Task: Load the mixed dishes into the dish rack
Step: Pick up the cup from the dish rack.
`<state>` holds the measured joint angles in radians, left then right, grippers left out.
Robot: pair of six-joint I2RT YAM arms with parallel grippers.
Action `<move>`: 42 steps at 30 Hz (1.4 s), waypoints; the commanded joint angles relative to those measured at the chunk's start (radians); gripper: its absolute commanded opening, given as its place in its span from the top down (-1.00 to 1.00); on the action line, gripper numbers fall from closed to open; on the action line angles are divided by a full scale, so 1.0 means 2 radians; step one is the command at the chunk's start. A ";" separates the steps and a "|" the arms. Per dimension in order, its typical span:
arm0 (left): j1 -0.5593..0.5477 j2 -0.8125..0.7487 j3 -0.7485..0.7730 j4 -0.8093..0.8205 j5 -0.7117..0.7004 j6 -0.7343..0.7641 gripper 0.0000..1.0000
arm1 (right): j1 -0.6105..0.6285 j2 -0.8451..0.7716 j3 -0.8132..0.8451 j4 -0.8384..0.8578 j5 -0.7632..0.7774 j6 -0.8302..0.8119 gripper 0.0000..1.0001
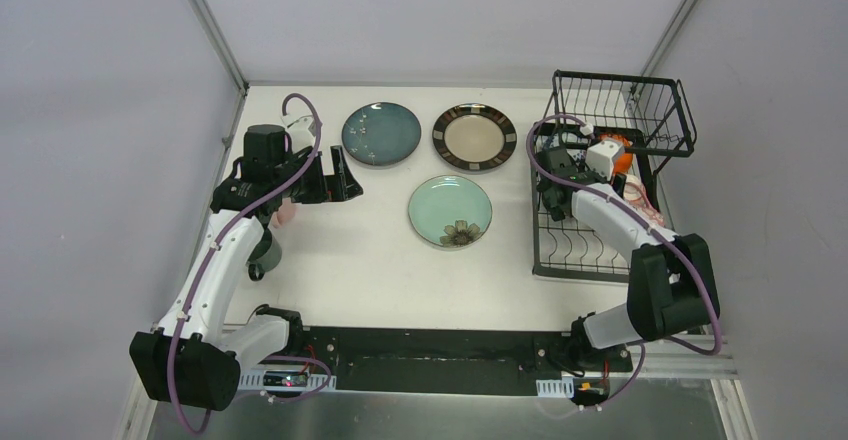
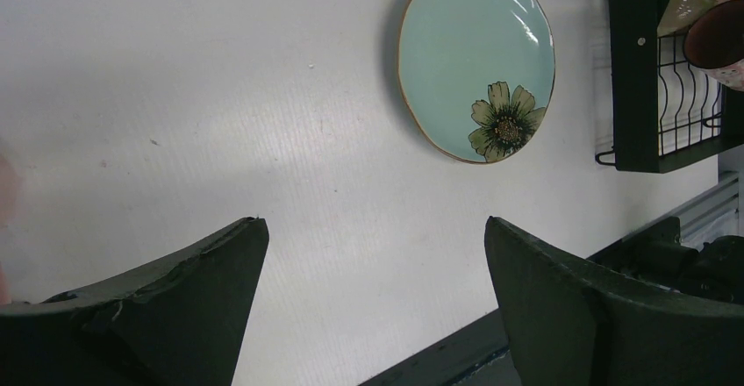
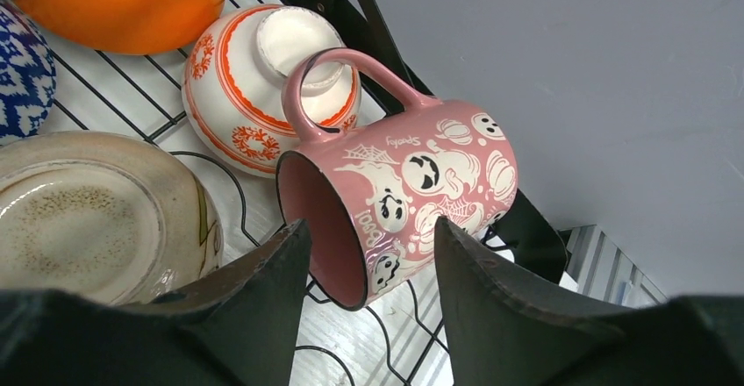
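Observation:
Three plates lie flat on the table: dark teal speckled [image 1: 381, 133], dark-rimmed beige [image 1: 474, 137] and mint green with a flower [image 1: 450, 210], which also shows in the left wrist view [image 2: 465, 53]. The black dish rack [image 1: 600, 250] stands at the right. My right gripper [image 3: 368, 237] is open inside it, its fingers either side of the mouth of a pink ghost-print cup [image 3: 412, 184] lying on its side on the wires. A red-patterned bowl [image 3: 254, 96], an orange bowl [image 3: 132, 4] and a beige bowl [image 3: 88, 219] lie beside it. My left gripper [image 2: 375, 221] is open and empty above bare table.
A blue-patterned bowl [image 3: 22, 70] sits at the rack's edge. A pink cup [image 1: 287, 215] and a dark cup [image 1: 265, 253] stand under my left arm. The rack's raised basket tier [image 1: 620, 110] is at the back. Grey walls enclose the table on the left, right and far sides.

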<state>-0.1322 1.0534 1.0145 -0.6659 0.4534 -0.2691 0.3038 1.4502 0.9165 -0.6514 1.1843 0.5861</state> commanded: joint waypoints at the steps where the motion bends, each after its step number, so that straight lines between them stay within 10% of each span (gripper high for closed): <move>1: -0.005 -0.008 0.000 0.014 0.002 0.010 -0.98 | -0.009 0.019 0.004 -0.049 -0.036 0.002 -0.09; 18: -0.008 -0.013 -0.001 0.014 0.002 0.010 -0.98 | -0.001 -0.113 0.035 -0.162 -0.144 0.053 -0.07; 42: -0.014 -0.021 -0.003 0.014 -0.004 0.012 -0.98 | -0.025 -0.104 -0.065 0.022 -0.105 -0.020 0.05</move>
<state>-0.1455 1.0328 1.0142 -0.6659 0.4515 -0.2687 0.2569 1.2358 0.7952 -0.6987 0.9253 0.5648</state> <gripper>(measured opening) 0.992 0.475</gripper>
